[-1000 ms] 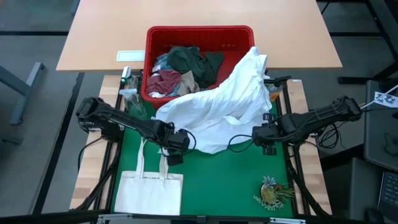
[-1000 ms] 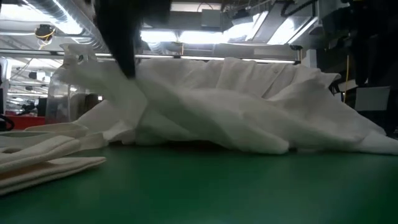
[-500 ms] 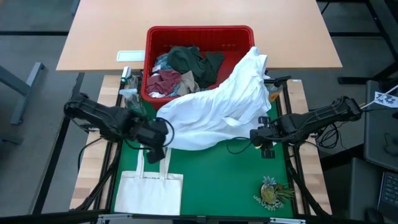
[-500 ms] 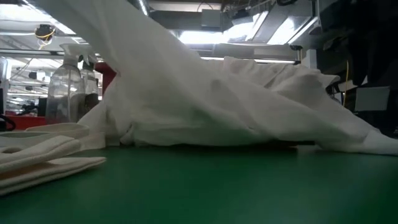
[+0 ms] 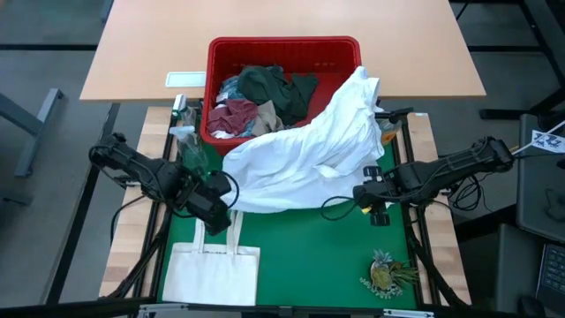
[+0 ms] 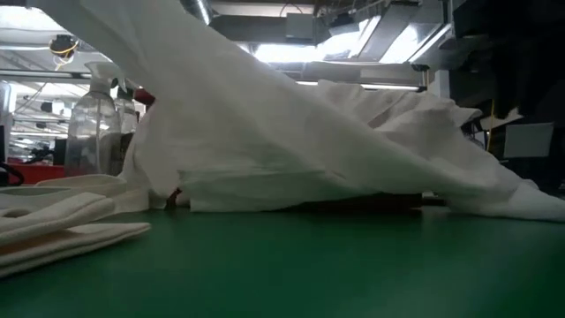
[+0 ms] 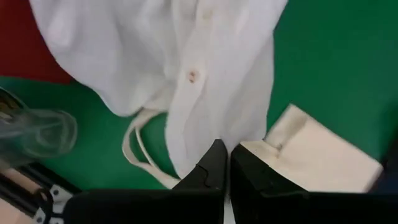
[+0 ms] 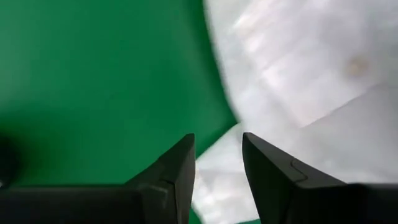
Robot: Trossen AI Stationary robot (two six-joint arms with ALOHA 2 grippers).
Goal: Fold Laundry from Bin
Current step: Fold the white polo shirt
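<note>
A white buttoned shirt (image 5: 309, 150) hangs out over the near right corner of the red bin (image 5: 282, 46), and its lower part rests on the green mat (image 6: 371, 199). Dark green, maroon and other laundry (image 5: 265, 97) lies in the bin. My left gripper (image 5: 218, 209), raised over the mat's left side, is shut on the shirt. My right gripper (image 5: 371, 199) is open, with its fingers standing over the shirt's right edge (image 8: 217, 177). I cannot tell whether they touch the cloth. My left gripper pinches the shirt's buttoned edge (image 7: 202, 140) between its two shut fingers, coming from above and pointing steeply down. From the hold the cloth runs in a taut slope (image 6: 203, 62) down toward the shirt's right part, which stays on the mat.
A flat white tote bag (image 5: 212, 274) with handles lies on the mat's near left, under my left gripper. A clear bottle (image 6: 88, 132) stands at the mat's left edge by the bin. A small pineapple-like item (image 5: 387, 272) lies near right. Bare green mat (image 5: 309, 256) spans the near middle.
My left gripper has risen and gone toward the table's left edge, rolling as it went and staying shut on the shirt. The shirt's near left part has been lifted off the mat and drawn into a taut slope. Its right part has stayed down.
</note>
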